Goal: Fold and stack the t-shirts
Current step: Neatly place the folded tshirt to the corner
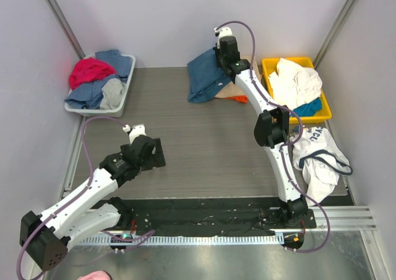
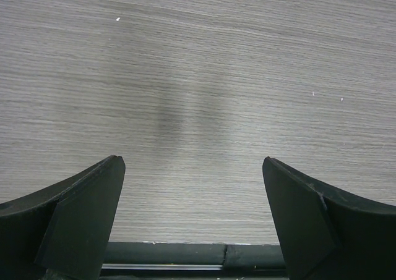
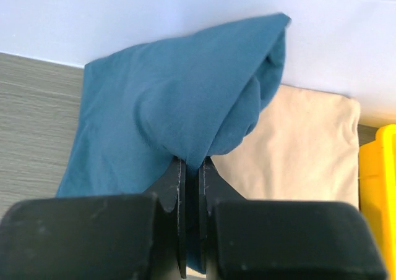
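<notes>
- Cloth of the large dark teal-blue t-shirt (image 3: pixel 154 101) looks soft, light and limp. Judging by its sagging folds, it will drape and slip out of shape rather than hold a crease. A hem or corner seems a better hold than the bunched middle.
- Right gripper (image 3: pixel 192 169) has its black jaws pressed together on a bunched fold of that shirt, with the cloth peaking beyond the pinch.
- Teal shirt lies at the far edge of the grey wood-grain table (image 2: pixel 198 57), against the back wall and partly over a folded tan-beige t-shirt (image 3: pixel 297 144).
- Left gripper (image 2: pixel 192 162) hangs spread wide over bare tabletop, holding nothing, well apart from the shirts.
- Right wrist view alone shows the pinch and the beige rectangle's neat edges; from overhead, the arm hides the fingertips.
- Overhead view alone shows a sliver of orange t-shirt (image 1: pixel 239 98) peeping out at the pile's near edge. It also shows a yellow plastic bin (image 1: pixel 286 60) just beside the pile and a grey tub (image 1: pixel 93 110) of clothes at far left.
</notes>
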Available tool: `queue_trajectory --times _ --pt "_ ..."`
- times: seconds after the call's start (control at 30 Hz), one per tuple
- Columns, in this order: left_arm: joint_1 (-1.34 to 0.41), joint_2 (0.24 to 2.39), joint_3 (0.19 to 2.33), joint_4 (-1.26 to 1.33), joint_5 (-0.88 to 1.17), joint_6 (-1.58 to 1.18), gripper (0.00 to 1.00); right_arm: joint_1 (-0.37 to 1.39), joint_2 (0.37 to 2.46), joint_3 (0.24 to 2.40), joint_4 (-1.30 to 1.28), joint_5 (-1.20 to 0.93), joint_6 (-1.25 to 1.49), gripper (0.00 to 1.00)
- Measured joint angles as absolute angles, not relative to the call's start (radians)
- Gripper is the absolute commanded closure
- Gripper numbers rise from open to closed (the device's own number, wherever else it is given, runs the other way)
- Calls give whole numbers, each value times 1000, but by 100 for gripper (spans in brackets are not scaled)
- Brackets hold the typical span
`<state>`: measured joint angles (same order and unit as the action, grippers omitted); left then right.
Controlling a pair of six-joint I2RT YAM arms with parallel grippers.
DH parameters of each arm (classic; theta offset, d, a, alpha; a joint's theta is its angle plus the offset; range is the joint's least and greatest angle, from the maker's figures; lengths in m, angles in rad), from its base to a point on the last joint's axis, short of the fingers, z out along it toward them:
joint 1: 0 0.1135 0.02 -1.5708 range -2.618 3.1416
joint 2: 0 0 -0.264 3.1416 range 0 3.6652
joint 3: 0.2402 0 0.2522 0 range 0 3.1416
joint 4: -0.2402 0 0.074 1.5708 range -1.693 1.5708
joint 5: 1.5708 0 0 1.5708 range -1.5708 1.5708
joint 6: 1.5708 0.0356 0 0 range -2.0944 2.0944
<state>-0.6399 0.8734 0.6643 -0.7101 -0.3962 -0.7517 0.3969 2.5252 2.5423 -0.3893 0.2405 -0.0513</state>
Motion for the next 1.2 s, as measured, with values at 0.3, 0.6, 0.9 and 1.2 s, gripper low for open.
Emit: queue_trajectory --times 0.3,0.6,0.9,1.2 --pt "-640 897 664 -690 -384 -753 0 382 2514 2533 -377 244 -51 99" --pt "-640 906 664 -685 -374 -754 0 342 2439 2494 -373 238 -50 99" --pt "-640 908 664 -680 -368 -757 0 278 2344 2408 -349 242 -47 99" --pt "-640 908 664 -673 -363 -757 1 255 2267 2196 -291 283 -42 99"
